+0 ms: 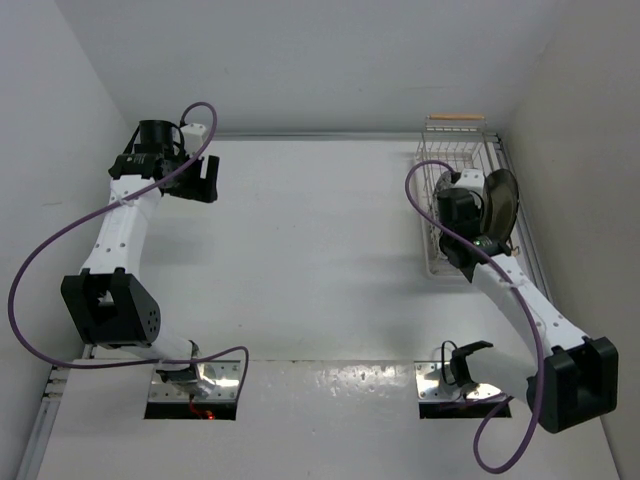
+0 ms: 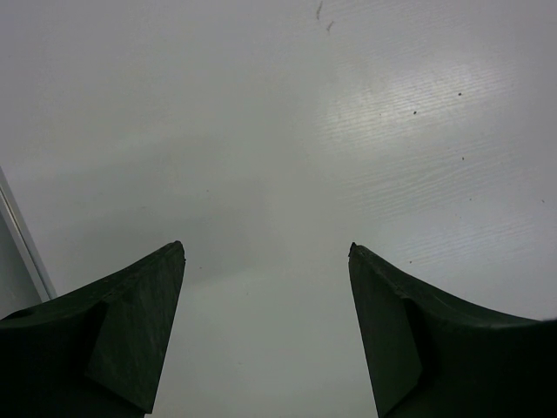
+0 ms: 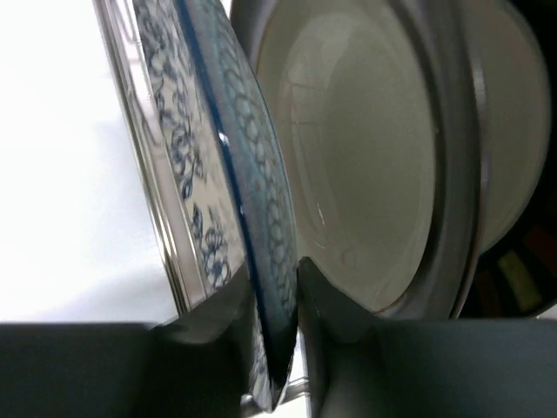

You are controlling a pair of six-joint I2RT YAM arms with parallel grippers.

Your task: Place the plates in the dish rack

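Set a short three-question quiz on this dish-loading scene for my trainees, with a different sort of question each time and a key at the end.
1. True or false: the left tool stands open above the bare table.
2. What is the right tool closed on? A. the rim of the blue floral plate; B. a mug; C. nothing.
3. How many plates stand on edge in the dish rack?

Key: 1 true; 2 A; 3 three.
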